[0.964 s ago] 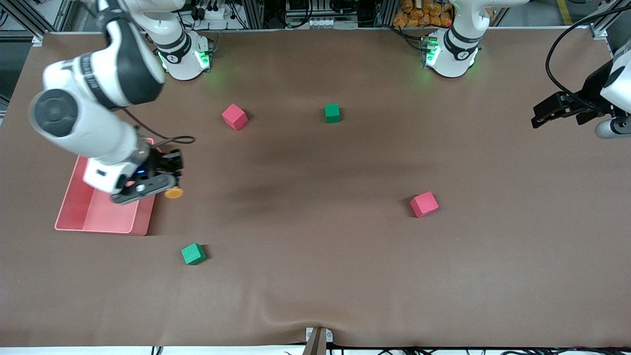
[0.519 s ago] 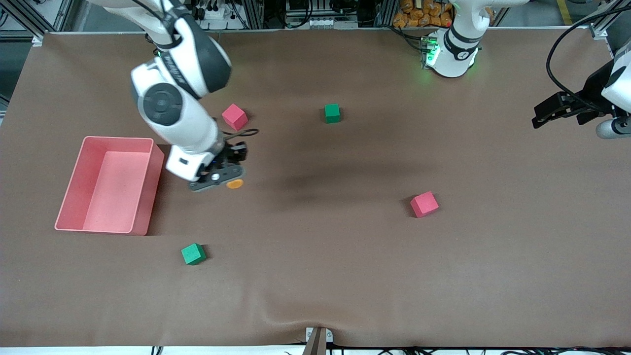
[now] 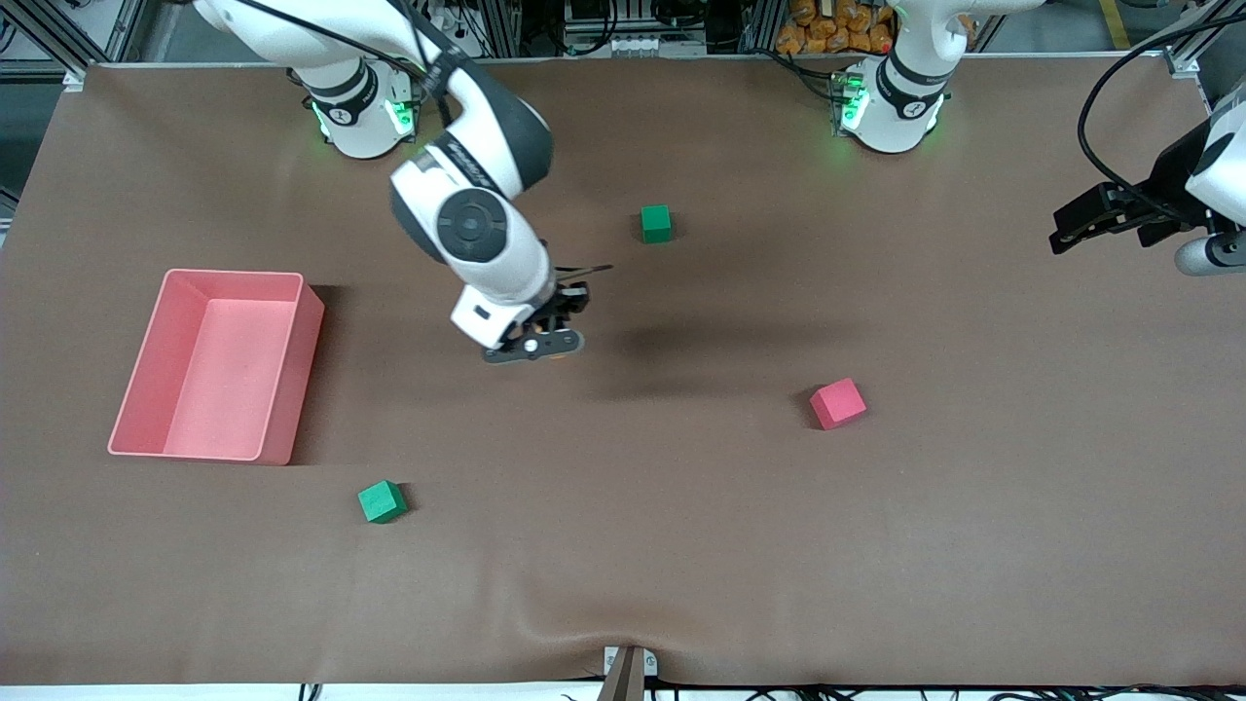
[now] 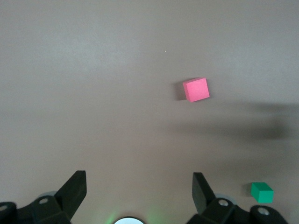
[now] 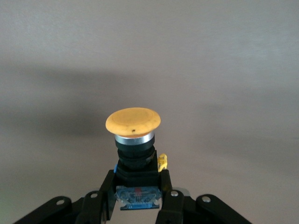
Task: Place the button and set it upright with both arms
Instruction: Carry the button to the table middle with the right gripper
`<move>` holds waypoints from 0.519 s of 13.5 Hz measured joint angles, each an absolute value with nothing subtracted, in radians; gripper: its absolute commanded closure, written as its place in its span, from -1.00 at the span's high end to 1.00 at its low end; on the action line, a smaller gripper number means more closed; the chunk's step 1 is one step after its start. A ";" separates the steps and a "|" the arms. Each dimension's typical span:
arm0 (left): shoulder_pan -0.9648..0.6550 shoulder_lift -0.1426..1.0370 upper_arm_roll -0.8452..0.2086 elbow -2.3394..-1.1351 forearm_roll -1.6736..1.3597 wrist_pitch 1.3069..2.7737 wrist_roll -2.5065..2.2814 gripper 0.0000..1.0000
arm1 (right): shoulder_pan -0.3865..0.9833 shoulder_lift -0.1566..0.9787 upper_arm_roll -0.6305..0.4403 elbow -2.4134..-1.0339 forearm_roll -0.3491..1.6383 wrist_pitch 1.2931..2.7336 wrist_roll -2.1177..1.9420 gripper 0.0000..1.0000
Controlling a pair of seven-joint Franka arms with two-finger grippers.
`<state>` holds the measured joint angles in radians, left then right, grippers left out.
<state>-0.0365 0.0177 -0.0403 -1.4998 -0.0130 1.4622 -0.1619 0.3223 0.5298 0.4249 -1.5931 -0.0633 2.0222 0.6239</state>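
The right gripper (image 5: 138,198) pinches the button (image 5: 133,135) above the table (image 3: 681,545); placement remains. The left gripper (image 4: 138,191), spread, waits.

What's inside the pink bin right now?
Nothing visible: the pink bin shows only its bare floor. The button is clamped in the right gripper over open table.

Bright, even overhead light; soft smeared shadows.

The left gripper (image 4: 139,191) hangs over bare brown table (image 4: 93,93), its two black fingers (image 4: 74,186) spread wide apart. A red cube (image 4: 196,89) sits at its one o'clock, a green cube (image 4: 262,192) at three o'clock.
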 measured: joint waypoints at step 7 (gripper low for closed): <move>-0.036 0.018 -0.040 -1.503 -0.013 1.462 -0.162 1.00 | 0.459 0.782 0.426 -1.484 -0.229 2.191 0.898 -1.00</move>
